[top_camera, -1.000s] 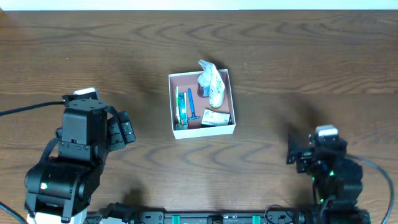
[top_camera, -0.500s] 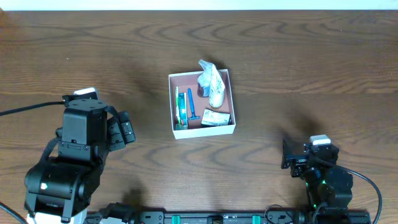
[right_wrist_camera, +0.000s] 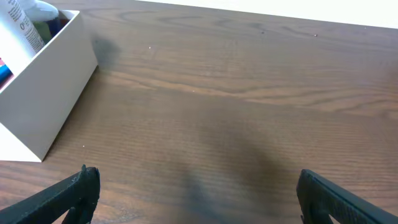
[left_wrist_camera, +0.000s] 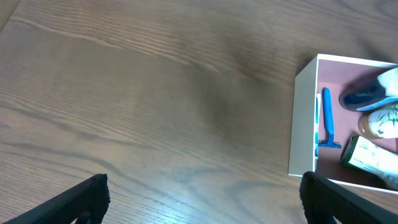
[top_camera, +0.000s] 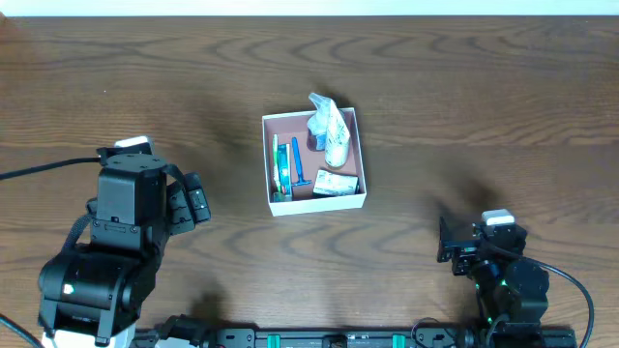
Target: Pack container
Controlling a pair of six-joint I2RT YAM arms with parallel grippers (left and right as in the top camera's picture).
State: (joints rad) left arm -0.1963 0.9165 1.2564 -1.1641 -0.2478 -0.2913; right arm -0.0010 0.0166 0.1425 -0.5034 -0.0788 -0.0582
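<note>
The container [top_camera: 268, 155], a shallow white-walled square box with a pink bottom, sits at the table's middle. It holds a blue razor [top_camera: 297, 160], a green item [top_camera: 281, 170], a white tube [top_camera: 337, 135] and a small white box [top_camera: 335, 183]. It also shows in the left wrist view [left_wrist_camera: 303, 124] and the right wrist view [right_wrist_camera: 43, 93]. My left gripper [left_wrist_camera: 202, 199] is open and empty, left of the container over bare wood. My right gripper [right_wrist_camera: 198, 196] is open and empty, at the front right, apart from the container.
The dark wood table [top_camera: 464, 87] runs to a pale far edge [top_camera: 309, 8]. A black cable [top_camera: 39, 171] leads off left from the left arm. The arm bases stand along the front edge.
The right arm drew back toward the front edge between one second ago and half a second ago, then stayed still. The left arm and the container have not moved.
</note>
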